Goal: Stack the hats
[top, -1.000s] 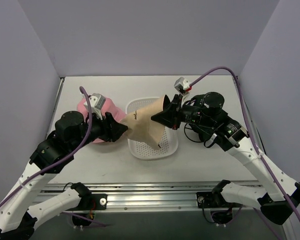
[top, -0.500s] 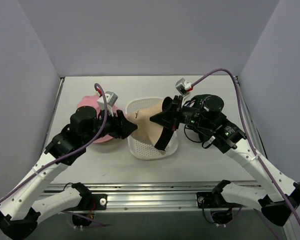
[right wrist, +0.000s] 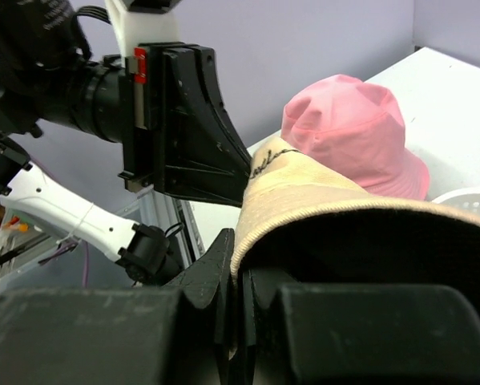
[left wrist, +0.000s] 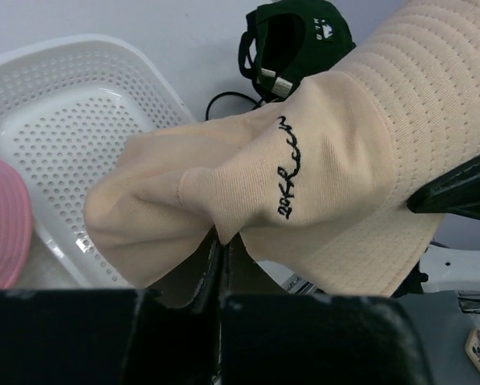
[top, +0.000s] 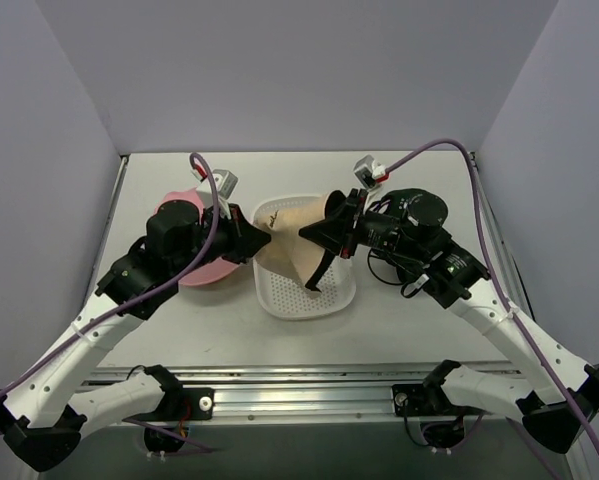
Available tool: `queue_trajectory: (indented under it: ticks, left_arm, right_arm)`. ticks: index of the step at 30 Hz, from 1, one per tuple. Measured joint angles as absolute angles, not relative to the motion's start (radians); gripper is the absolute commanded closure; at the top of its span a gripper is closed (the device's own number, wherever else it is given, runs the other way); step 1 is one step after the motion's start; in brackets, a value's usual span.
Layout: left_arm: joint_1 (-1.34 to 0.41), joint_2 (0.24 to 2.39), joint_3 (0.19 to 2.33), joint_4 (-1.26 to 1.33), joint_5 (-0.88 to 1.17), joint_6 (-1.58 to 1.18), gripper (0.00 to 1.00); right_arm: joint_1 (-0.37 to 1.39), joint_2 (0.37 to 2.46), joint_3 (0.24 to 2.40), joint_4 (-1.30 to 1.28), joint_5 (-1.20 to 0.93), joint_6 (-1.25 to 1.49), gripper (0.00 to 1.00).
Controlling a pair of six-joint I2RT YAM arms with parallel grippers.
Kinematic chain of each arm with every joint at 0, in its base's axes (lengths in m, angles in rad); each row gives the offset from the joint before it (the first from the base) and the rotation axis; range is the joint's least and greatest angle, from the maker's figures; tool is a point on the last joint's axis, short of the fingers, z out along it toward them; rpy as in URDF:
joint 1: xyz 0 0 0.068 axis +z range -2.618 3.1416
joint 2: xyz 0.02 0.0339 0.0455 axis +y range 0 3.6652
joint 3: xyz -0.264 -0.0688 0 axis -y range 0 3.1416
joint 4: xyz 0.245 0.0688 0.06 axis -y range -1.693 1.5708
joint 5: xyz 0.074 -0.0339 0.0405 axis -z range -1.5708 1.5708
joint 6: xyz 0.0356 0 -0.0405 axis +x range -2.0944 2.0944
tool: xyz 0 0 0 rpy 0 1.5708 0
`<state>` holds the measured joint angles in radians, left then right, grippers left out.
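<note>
Beige hat (top: pixel 282 232) spans the two grippers, held above the white perforated tray (top: pixel 279 305) at mid-bench. Left gripper (left wrist: pixel 222 250): jaws closed on a pinched fold of the crown, just below the black embroidered script (left wrist: pixel 289 167). Right gripper (right wrist: pixel 238 277): jaws clamped on the brim edge. Compared with a second earlier, the left one has moved toward the right one and toward the far edge, so the fabric between them hangs bunched rather than stretched. Pink hat (right wrist: pixel 348 128) lies on the bench toward the left edge, just beside the tray, partly covered by the left arm (top: pixel 129 280) in the top view. Dark green hat (left wrist: pixel 292 36), with a small white logo, lies beyond the tray in the left wrist view.
</note>
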<state>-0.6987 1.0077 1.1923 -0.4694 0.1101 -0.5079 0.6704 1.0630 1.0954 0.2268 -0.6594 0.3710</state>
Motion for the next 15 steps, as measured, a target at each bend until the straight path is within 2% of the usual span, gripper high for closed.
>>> queue_trajectory:
  ticks: [6,15]
  left_arm:
    - [-0.704,1.053,1.448,-0.639,-0.020,-0.445,0.98]
    - [-0.707,1.140,1.817,-0.841,-0.301,-0.313,0.98]
  right_arm:
    - [0.675,1.092,1.146,0.299,-0.601,0.381,1.00]
    - [0.689,1.365,1.430,0.500,-0.677,0.461,1.00]
